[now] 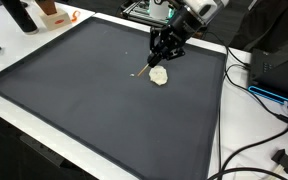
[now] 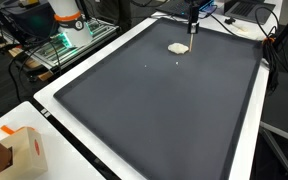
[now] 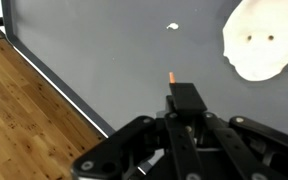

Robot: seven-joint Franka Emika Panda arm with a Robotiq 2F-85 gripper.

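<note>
Gripper, in an exterior view: the gripper (image 1: 166, 50) hangs over the far part of the dark mat (image 1: 74, 95), its fingers drawn together on a thin stick (image 1: 144, 70).
Stick, same view: it slants down out of the fingers toward the mat; whether its low end touches cannot be told.
Cream piece, same view: a flat cream piece (image 1: 159, 76) lies on the mat just beside the stick and under the gripper.

Gripper, in an exterior view: the gripper (image 2: 193, 27) points down near the mat's (image 2: 154, 110) far edge; the stick is thin but can be made out here.
Cream piece, same view: the piece (image 2: 178, 47) lies near the gripper, with a white speck (image 2: 178, 66) on the mat a little nearer the camera.
Table, same view: a white table rim (image 2: 44, 100) frames the mat.

Gripper, wrist view: the gripper (image 3: 187, 100) is pressed closed on the stick (image 3: 172, 76), whose orange tip juts out over the mat (image 3: 104, 50).
Cream piece, wrist view: the piece (image 3: 259, 40), with two dark dots, lies apart from the tip.
Speck, wrist view: the speck (image 3: 172, 27) lies beyond the tip.
Floor, wrist view: a wooden floor (image 3: 29, 120) shows past the mat's edge.
</note>
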